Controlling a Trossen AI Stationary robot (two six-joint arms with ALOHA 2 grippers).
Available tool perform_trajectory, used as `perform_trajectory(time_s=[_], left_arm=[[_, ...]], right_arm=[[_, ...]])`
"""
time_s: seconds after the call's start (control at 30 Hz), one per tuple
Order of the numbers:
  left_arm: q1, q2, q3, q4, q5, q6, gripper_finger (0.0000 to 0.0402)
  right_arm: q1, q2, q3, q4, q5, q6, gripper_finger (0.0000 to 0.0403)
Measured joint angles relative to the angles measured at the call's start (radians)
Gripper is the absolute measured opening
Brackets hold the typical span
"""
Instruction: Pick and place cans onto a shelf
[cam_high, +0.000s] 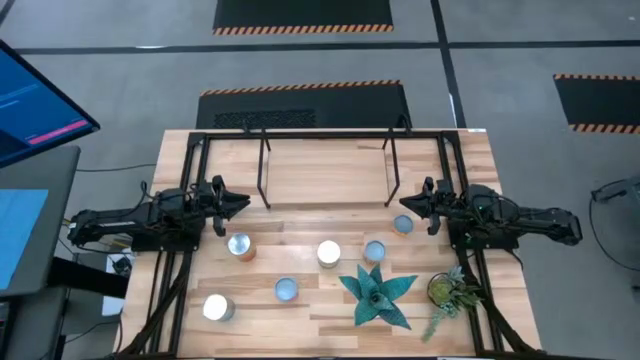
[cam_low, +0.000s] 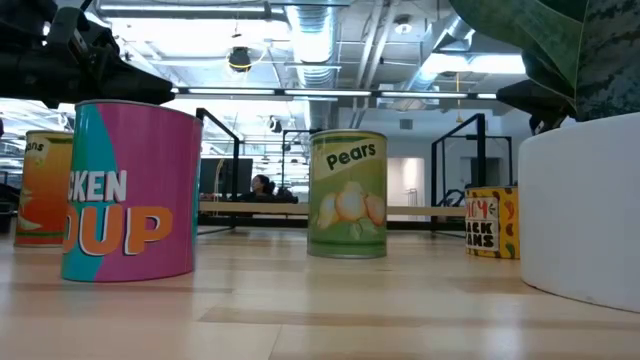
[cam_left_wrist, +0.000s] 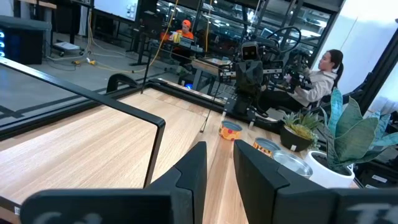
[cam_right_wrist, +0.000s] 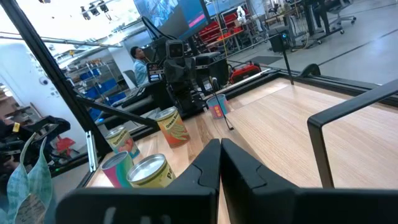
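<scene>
In the low view, the pink soup can (cam_low: 130, 190) hides part of the orange can (cam_low: 40, 190), and the white plant pot (cam_low: 580, 215) is cut by the right edge.

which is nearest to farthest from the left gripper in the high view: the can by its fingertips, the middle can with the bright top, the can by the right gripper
From the left gripper:
1. The can by its fingertips, just toward the table's front edge.
2. The middle can with the bright top, toward the table's centre.
3. The can by the right gripper, far across on the right side.

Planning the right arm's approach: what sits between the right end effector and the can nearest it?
Nothing: the high view shows bare wood between the right end effector and that can.
</scene>
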Motion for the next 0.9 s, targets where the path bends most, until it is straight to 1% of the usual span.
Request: perform_trajectory(time_s=[0.3,0.37,0.57,0.7,0.77,0.9], left_arm=[[0.0,0.0,0.0,0.005,-0.005,-0.013,0.007],[0.0,0.0,0.0,0.01,-0.038,-0.033,0.007],[0.0,0.0,0.0,0.016,-0.108,-0.203,0.007],[0.0,0.0,0.0,0.023,-0.161,-0.215,0.007],[0.0,0.0,0.0,0.025,-0.185,-0.216,0.007],[0.0,0.0,0.0,0.026,-0.196,-0.235,0.007]], right_arm=[[0.0,0.0,0.0,0.0,0.0,0.0,0.0038],[0.0,0.0,0.0,0.0,0.0,0.0,0.0038],[0.0,0.0,0.0,0.004,0.001,-0.014,0.0038],[0.0,0.0,0.0,0.021,0.002,0.08,0.0038],[-0.002,0.0,0.0,0.032,0.002,0.089,0.0038],[0.002,0.0,0.0,0.031,-0.001,0.122,0.0038]])
